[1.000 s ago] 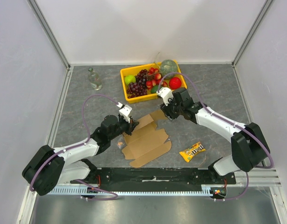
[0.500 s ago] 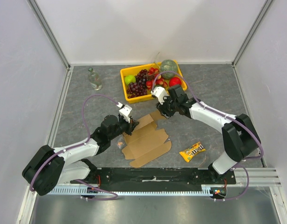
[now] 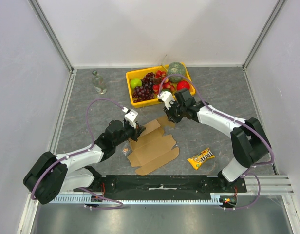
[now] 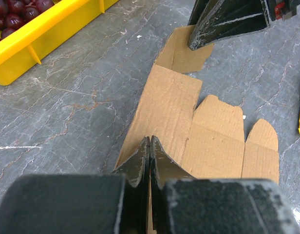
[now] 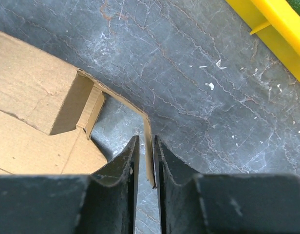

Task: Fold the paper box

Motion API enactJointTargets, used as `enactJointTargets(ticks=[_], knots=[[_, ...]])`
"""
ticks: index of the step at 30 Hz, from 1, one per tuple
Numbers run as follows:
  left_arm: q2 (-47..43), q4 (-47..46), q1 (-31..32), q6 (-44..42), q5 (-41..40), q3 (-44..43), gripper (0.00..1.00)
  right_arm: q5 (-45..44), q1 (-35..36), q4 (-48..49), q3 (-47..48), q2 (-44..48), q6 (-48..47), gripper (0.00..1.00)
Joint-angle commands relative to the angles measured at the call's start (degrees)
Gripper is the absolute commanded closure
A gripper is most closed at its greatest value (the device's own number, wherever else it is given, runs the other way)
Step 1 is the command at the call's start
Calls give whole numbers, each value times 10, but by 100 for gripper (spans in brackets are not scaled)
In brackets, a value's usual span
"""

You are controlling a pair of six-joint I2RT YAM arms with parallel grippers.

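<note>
The paper box (image 3: 152, 146) is a partly folded brown die-cut cardboard sheet in the middle of the table. My left gripper (image 3: 134, 132) is shut, its tips at the sheet's left edge; in the left wrist view the tips (image 4: 149, 141) meet over the cardboard (image 4: 174, 107). My right gripper (image 3: 168, 117) is at the sheet's far corner. In the right wrist view its jaws (image 5: 146, 141) are closing around a thin flap (image 5: 149, 146) that stands up off the table, and the panel next to it is also folded up. The right fingers (image 4: 203, 36) also show in the left wrist view.
A yellow fruit tray (image 3: 145, 102) with grapes, apples and strawberries stands just behind the right gripper, and also shows in the wrist views (image 4: 38, 39) (image 5: 276, 29). A glass bottle (image 3: 98, 82) stands at the back left. A yellow candy packet (image 3: 200, 158) lies to the right of the sheet.
My right gripper has moved a little left and down to the flap, and its arm has swung inward. The left arm has not moved.
</note>
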State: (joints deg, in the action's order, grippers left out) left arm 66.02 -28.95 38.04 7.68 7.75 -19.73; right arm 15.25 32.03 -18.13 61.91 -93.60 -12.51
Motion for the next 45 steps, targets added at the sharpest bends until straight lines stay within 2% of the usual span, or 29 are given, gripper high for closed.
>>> enactJointTargets(ticks=[1,10,18,26,33,45], knots=[[9,20,5,5,8,-8,98,18,-2,-3,-2,32,32,77],[13,19,5,5,10,-9,98,33,7,-9,-3,61,88,91],[11,20,5,4,9,-9,98,26,32,-30,2,54,107,94],[12,20,6,4,9,-9,98,-7,45,-38,-6,52,107,91],[17,20,7,3,8,-11,98,-36,49,-46,-12,52,107,77],[23,19,7,3,9,-14,98,-4,49,-27,-32,65,125,76]])
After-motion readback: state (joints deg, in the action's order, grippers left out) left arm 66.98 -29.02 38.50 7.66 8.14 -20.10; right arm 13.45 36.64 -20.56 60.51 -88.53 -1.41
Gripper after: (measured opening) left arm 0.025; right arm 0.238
